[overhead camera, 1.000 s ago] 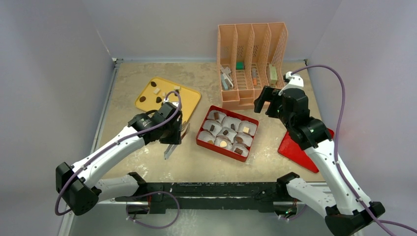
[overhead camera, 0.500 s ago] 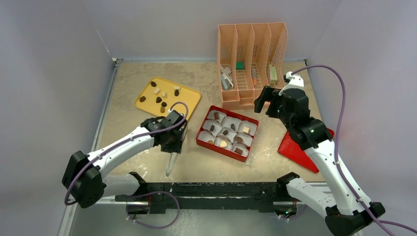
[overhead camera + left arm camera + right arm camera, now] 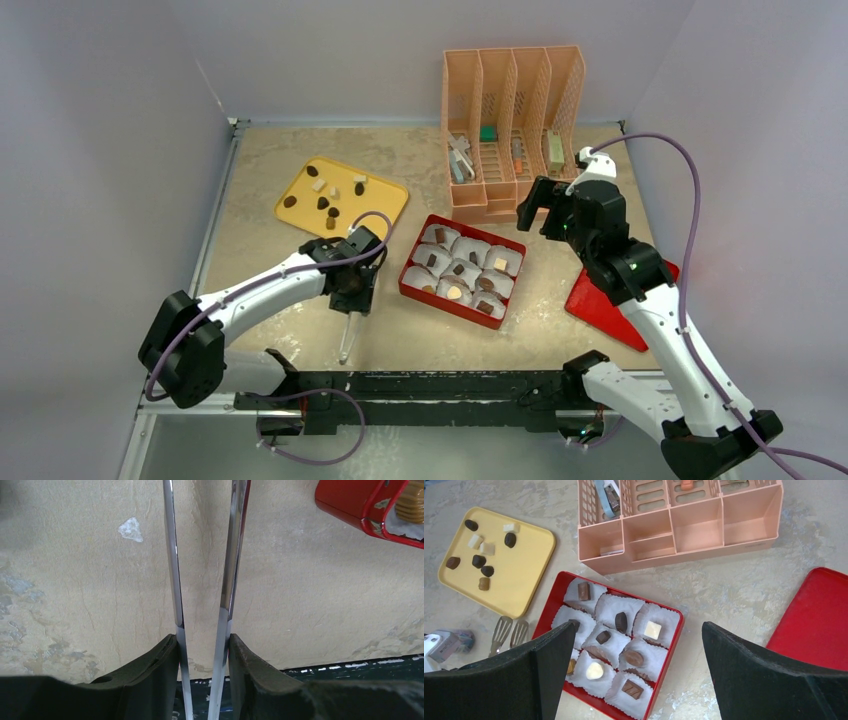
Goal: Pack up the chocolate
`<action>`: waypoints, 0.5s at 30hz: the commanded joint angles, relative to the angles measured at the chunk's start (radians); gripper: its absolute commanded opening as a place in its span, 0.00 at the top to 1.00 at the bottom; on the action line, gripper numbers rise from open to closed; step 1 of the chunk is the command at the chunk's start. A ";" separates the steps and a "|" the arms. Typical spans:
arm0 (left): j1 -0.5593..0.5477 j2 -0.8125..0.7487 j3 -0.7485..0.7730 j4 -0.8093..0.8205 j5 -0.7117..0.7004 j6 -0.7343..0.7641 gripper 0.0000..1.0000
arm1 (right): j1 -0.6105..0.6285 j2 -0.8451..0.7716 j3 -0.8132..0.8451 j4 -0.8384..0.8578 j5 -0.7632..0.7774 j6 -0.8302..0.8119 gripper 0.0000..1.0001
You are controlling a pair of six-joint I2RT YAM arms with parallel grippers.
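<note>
Several chocolate pieces, dark, tan and cream, lie on the yellow tray. More of them sit in white paper cups inside the red box, whose corner shows in the left wrist view. My left gripper is low over the table just left of the box, shut on metal tongs; both fingers press the tongs' two arms. The tongs' flat tips hold nothing. My right gripper hangs open high above the box.
A peach desk organizer with small items stands behind the box. A red lid lies at the right. The table's dark near edge runs just behind the tongs' handle end.
My left gripper has come down near the yellow tray's near corner with the tongs, uncovering more of the tray. The right arm has not moved.
</note>
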 commanded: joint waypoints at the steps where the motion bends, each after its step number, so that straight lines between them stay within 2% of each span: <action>1: -0.004 -0.015 0.018 0.040 -0.044 -0.108 0.63 | -0.003 -0.016 -0.004 0.025 0.032 -0.022 0.01; 4: -0.005 -0.075 -0.039 0.087 -0.045 -0.225 0.64 | -0.003 -0.024 -0.005 0.020 0.035 -0.022 0.01; 10: -0.005 -0.159 -0.133 0.114 -0.195 -0.389 0.65 | -0.003 -0.034 -0.013 0.020 0.030 -0.027 0.01; 15: -0.005 -0.153 -0.254 0.287 -0.225 -0.528 0.65 | -0.003 -0.044 -0.006 0.005 0.046 -0.045 0.01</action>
